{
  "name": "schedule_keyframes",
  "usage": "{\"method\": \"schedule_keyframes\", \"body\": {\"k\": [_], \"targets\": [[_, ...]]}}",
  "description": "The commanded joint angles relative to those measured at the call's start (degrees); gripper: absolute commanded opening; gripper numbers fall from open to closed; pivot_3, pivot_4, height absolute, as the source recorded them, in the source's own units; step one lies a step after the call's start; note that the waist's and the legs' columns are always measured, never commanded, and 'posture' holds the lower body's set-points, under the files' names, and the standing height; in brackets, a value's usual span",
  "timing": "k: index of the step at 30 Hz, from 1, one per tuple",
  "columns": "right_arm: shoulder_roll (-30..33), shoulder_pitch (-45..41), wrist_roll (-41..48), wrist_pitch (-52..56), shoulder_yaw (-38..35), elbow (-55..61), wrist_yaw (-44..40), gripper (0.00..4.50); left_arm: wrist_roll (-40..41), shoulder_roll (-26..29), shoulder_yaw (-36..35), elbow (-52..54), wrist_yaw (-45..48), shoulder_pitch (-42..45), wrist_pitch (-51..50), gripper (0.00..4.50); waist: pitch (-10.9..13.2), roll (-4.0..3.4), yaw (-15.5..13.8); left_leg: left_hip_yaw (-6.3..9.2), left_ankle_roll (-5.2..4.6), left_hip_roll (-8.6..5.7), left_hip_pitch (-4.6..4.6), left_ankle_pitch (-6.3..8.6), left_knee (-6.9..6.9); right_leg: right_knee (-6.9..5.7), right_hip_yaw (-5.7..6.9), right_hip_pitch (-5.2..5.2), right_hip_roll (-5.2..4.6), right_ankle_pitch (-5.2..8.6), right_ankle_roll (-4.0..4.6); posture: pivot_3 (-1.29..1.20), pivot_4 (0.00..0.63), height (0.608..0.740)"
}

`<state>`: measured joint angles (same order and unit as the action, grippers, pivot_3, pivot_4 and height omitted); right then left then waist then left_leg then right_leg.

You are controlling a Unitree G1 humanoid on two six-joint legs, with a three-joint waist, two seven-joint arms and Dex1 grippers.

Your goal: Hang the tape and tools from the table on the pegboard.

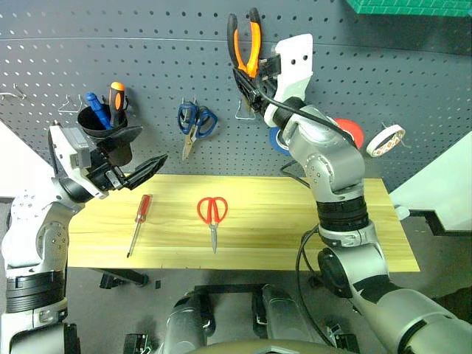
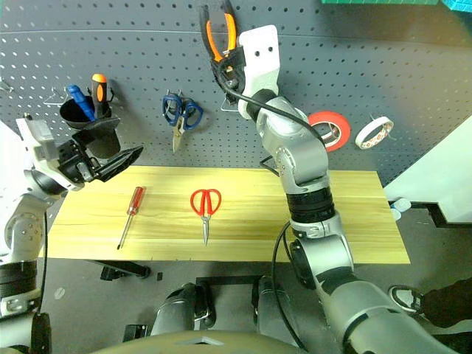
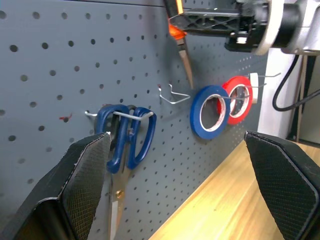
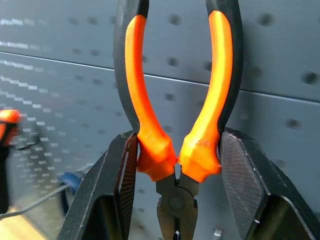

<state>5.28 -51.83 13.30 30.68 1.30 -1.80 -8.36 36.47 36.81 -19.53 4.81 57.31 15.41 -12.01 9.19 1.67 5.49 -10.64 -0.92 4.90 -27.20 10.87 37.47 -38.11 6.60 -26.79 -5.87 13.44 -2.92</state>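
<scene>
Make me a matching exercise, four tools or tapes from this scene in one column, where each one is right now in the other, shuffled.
Things:
1. pliers
2. red-handled scissors
3. blue-handled scissors
4. cream tape

Places:
A. lying on the table
B. hanging on a pegboard hook, left of centre
C. held in the right end effector
D. hanging on a hook at the pegboard's right

Pairs: 1-C, 2-A, 3-B, 4-D

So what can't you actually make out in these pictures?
- Blue tape roll: left eye view, mostly hidden behind the right arm; clear in the left wrist view.
- Pliers: right wrist view, handle tops cut off by the edge, jaw tips cut off by the bottom edge.
- Marks inside the cream tape: too small to read.
- Screwdriver tip: too small.
</scene>
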Motion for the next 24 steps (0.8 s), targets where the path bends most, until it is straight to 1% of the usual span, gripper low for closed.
{"method": "schedule_keyframes", "body": {"k": [1,10,18,20,21,24], "targets": [[-0.75,-2.48,-0.73,-2.52,-1.37,-0.08,0.97,2.09,-0.10,0.01,0.02,0.37,0.15,0.37,0.98,4.50,0.00,-0.01,0.06,0.00,0.00,0.00,0.03,0.00,-0.01,-0.01,-0.01,0.02,0.00,0.00,0.00,-0.07,0.077,0.730],[-2.37,-1.88,-5.23,-9.77,1.76,-5.43,0.51,2.09,-1.83,-0.99,1.58,-2.33,-0.33,2.85,1.96,4.50,-0.02,-0.01,0.15,0.00,0.00,0.01,0.18,0.00,-0.01,-0.03,-0.01,0.13,0.01,0.00,0.00,-0.08,0.086,0.730],[-2.63,-1.23,-8.20,-10.81,3.39,-8.80,0.47,2.09,-2.35,-0.78,2.08,-2.16,-0.08,2.38,2.29,4.50,-0.02,-0.01,0.14,0.00,-0.01,0.01,0.22,0.00,0.00,-0.03,-0.02,0.17,0.00,0.00,0.00,-0.07,0.087,0.730],[-2.57,-0.81,-8.21,-10.08,3.64,-8.74,-0.32,2.84,-2.34,-0.67,2.05,-2.00,-0.08,2.33,2.20,4.50,-0.02,-0.01,0.12,0.00,-0.01,0.01,0.27,0.00,-0.01,-0.03,-0.02,0.22,0.00,0.00,0.00,-0.07,0.087,0.730],[-2.60,-0.67,-8.14,-9.96,3.62,-8.48,-0.65,3.04,-2.26,-0.65,1.97,-1.99,-0.10,2.34,2.13,4.50,-0.02,-0.01,0.11,0.00,-0.01,0.01,0.27,0.00,-0.01,-0.03,-0.02,0.23,0.00,0.00,0.00,-0.07,0.088,0.730],[-2.81,-1.02,-7.61,-8.80,2.66,-7.71,-0.67,4.00,-2.21,-0.62,1.82,-1.96,-0.15,2.15,2.10,4.50,-0.02,-0.01,0.11,-0.01,-0.01,0.01,0.31,0.00,-0.01,-0.03,-0.02,0.26,0.00,0.00,0.00,-0.07,0.088,0.730]]}}
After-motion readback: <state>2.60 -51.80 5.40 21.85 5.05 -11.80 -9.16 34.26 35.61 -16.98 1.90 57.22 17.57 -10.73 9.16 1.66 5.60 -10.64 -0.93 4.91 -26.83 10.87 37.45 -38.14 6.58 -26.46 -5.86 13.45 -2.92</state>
